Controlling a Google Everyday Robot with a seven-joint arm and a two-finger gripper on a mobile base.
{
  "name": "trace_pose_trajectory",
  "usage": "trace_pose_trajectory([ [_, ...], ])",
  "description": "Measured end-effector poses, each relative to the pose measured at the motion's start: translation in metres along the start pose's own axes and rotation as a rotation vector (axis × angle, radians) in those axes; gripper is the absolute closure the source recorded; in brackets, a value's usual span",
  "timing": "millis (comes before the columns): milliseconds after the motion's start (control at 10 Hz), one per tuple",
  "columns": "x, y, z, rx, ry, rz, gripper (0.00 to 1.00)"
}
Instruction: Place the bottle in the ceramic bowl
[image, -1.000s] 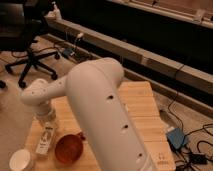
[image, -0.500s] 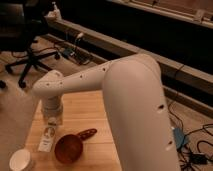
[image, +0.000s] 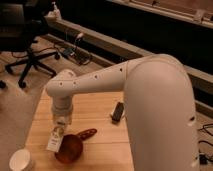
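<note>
Holding the bottle (image: 55, 137) out over the table (image: 97, 107), I have it hanging just at the left rim of the bowl (image: 69, 148), its lower end overlapping that rim as the camera sees it. My gripper (image: 60, 121) sits at the top of the bottle, under the wrist, and the fingers stand only a little apart, closed on the bottle; the bottle looks to hang from them, tilted a little, label facing out.

The bowl lies near the front left of the table with its short handle (image: 87, 133) pointing back and right. A white cup (image: 21, 160) stands near the bowl's left, at the table's corner, and a black block (image: 118, 111) lies well apart to the right.

My worry is the line-up. I judge the bottle is over the bowl's edge and not its middle. Let go here, it could strike the rim, tip outward and roll toward the cup or off the table. It is also long against a shallow bowl, so dropped upright it may topple over the side. Coming down off-centre could also push the bowl along the smooth wood.
</note>
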Motion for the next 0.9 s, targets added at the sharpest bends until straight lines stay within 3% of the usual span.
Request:
trace_pose_trajectory([
  [300, 0.006, -0.018, -0.011, 0.039, -0.061, 0.022, 0.86],
  [700, 0.028, -0.038, -0.018, 0.121, -0.101, 0.022, 0.45],
  [900, 0.030, -0.040, -0.016, 0.128, -0.102, 0.023, 0.33],
])
